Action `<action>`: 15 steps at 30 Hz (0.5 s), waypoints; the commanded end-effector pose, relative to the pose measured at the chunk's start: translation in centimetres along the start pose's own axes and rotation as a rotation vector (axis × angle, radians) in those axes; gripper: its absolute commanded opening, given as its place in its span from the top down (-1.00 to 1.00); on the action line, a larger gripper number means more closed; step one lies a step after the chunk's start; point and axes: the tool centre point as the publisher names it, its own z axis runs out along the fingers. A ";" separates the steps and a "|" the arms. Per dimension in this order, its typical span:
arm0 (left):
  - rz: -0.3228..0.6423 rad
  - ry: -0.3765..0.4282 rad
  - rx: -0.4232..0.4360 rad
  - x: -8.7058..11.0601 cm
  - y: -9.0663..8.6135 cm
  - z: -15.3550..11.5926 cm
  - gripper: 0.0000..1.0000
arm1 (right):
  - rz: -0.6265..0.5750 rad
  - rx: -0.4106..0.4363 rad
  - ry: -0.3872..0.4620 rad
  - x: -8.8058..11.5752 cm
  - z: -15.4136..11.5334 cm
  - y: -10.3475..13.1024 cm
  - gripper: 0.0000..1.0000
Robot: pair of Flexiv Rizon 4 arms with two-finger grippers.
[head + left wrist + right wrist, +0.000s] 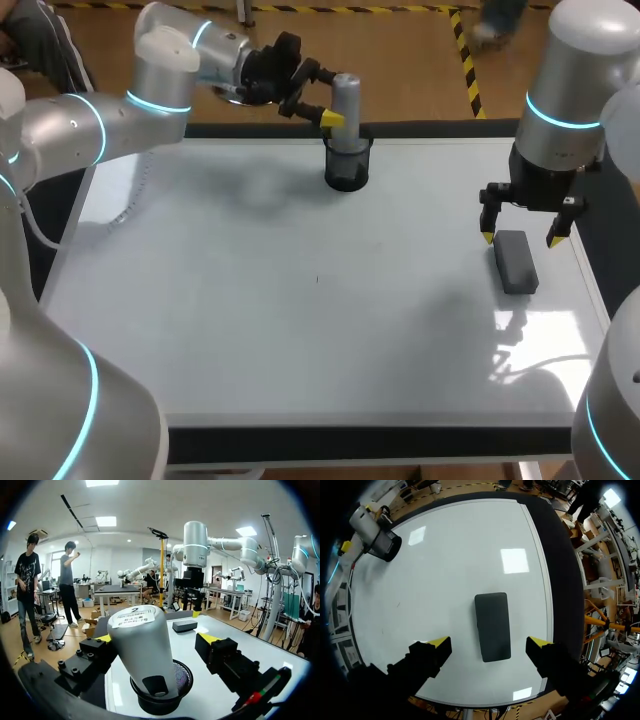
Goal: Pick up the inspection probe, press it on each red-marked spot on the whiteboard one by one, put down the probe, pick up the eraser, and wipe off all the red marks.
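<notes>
**Both grippers open, probe in its cup, eraser on the board**

The probe [345, 100], a grey cylinder, stands upright in a black mesh cup [347, 165] at the far edge of the whiteboard [250, 300], near the middle of that edge. The left arm comes in from the left along the far edge, and the left gripper [154, 639] is level with the probe's upper half. Its jaws are spread, with one yellow tip on each side of the probe. The wrist view shows a clear gap on one side, while the other tip is close beside the probe, so nothing is pinched.

The eraser [516, 262], a dark grey block, lies flat on the board near its right edge, well apart from the cup. The right gripper [521, 238] hangs over the eraser's far end, pointing down. Its jaws are wide apart, wider than the eraser, and touch nothing.

A small dark fleck [318, 280] sits near the board's middle.
</notes>
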 end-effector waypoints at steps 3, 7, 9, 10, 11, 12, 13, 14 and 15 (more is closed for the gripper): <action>0.005 -0.006 -0.003 0.7 -0.5 -0.2 -1.00 | -0.001 -0.001 0.001 -0.1 -0.1 -0.1 -1.00; 0.004 -0.002 -0.002 0.8 -0.5 -0.6 -1.00 | -0.001 -0.001 0.001 -0.1 -0.1 -0.1 -1.00; 0.004 -0.004 -0.002 0.9 -0.4 -0.8 -1.00 | -0.001 -0.001 0.001 -0.1 -0.1 -0.1 -1.00; 0.003 -0.004 -0.002 0.9 -0.3 -0.9 -1.00 | -0.001 -0.001 0.001 -0.1 -0.1 -0.1 -1.00; 0.002 -0.006 -0.002 0.9 -0.2 -1.0 -1.00 | -0.001 -0.001 0.001 -0.1 -0.1 -0.1 -1.00; 0.002 -0.009 -0.002 0.9 -0.1 -1.1 -1.00 | -0.001 -0.001 0.001 -0.1 -0.1 -0.1 -1.00; 0.001 -0.011 -0.002 0.9 0.0 -1.2 -1.00 | -0.001 -0.001 0.001 -0.1 -0.1 -0.1 -1.00; -0.001 -0.015 0.000 1.0 0.0 -1.4 -1.00 | -0.001 -0.001 0.001 -0.1 -0.1 -0.1 -1.00; -0.002 -0.017 0.000 1.0 0.1 -1.5 -1.00 | -0.001 -0.001 0.001 -0.1 -0.1 -0.1 -1.00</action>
